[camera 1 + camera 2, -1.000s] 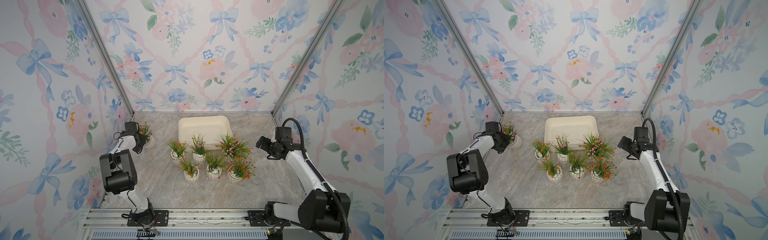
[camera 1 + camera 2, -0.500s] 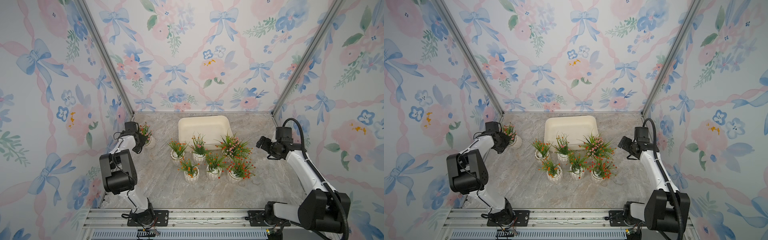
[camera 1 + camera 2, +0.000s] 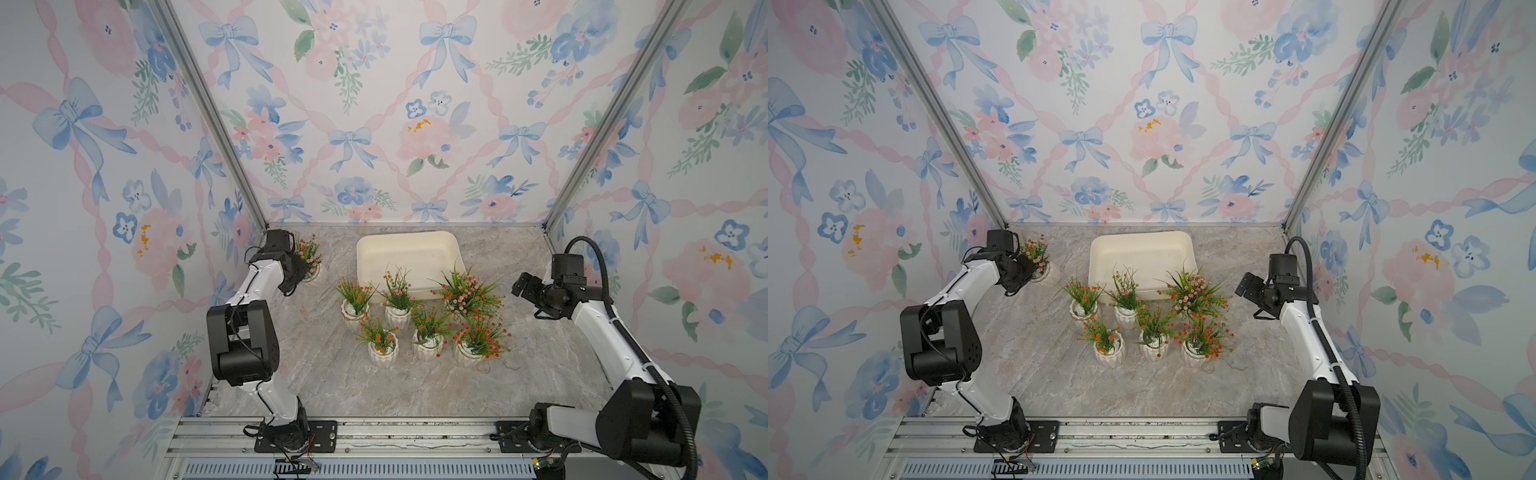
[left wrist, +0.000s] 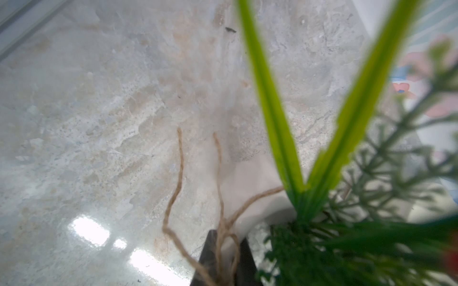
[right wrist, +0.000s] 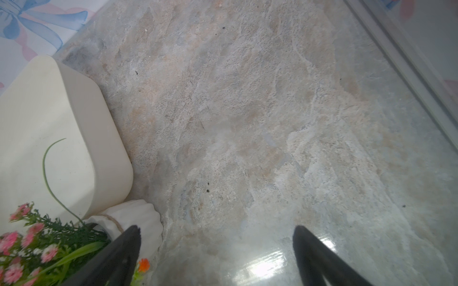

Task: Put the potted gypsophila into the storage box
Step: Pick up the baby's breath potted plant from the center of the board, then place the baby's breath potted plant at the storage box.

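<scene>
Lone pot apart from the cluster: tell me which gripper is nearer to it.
Left. The left gripper is right at the lone pot, fingers shut at its rim. The right gripper hangs open to the right of the storage box, over bare table.

Bright, even light; tabletop [image 5: 262,265] glare; left-wrist potted gypsophila [image 4: 322,173] blurred.

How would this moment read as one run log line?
left gripper: shut at lone pot | right gripper: open, empty | storage box: no pot inside | six pots: on table
</scene>
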`<control>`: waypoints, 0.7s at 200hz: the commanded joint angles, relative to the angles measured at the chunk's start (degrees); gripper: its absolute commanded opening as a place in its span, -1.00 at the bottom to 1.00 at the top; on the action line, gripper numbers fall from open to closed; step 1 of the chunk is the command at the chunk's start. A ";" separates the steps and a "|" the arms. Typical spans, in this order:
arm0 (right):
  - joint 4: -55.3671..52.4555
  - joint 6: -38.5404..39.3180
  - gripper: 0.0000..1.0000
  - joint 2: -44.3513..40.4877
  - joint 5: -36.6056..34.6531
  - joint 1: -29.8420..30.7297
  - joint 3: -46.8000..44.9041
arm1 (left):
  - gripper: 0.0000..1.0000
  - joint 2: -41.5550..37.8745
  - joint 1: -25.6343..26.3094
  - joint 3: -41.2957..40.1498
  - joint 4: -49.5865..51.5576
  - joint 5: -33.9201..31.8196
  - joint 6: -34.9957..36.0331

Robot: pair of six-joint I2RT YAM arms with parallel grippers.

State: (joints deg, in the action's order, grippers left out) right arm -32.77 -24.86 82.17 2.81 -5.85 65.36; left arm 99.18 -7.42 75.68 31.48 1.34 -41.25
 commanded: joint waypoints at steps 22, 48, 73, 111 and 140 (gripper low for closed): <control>-0.88 0.91 0.94 0.45 0.86 -0.39 0.38 | -1.00 1.99 4.34 10.74 4.12 1.48 5.96; -1.33 0.96 0.94 0.28 0.88 -0.35 0.90 | -1.00 5.04 8.66 19.89 8.56 -0.42 9.38; -1.24 1.12 0.94 -0.07 0.71 -0.31 0.99 | -1.00 8.99 12.58 27.79 11.61 -1.44 11.52; -1.42 1.03 0.94 -0.30 0.84 -0.31 1.26 | -1.00 14.60 17.51 36.75 13.51 -1.39 12.26; -1.41 0.87 0.94 -0.87 1.07 -0.28 1.36 | -1.00 19.04 20.38 43.09 13.52 -0.90 13.13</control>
State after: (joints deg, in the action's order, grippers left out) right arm -32.82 -24.43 81.73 3.05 -5.91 65.39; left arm 115.85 11.27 113.16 45.17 -0.14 -29.87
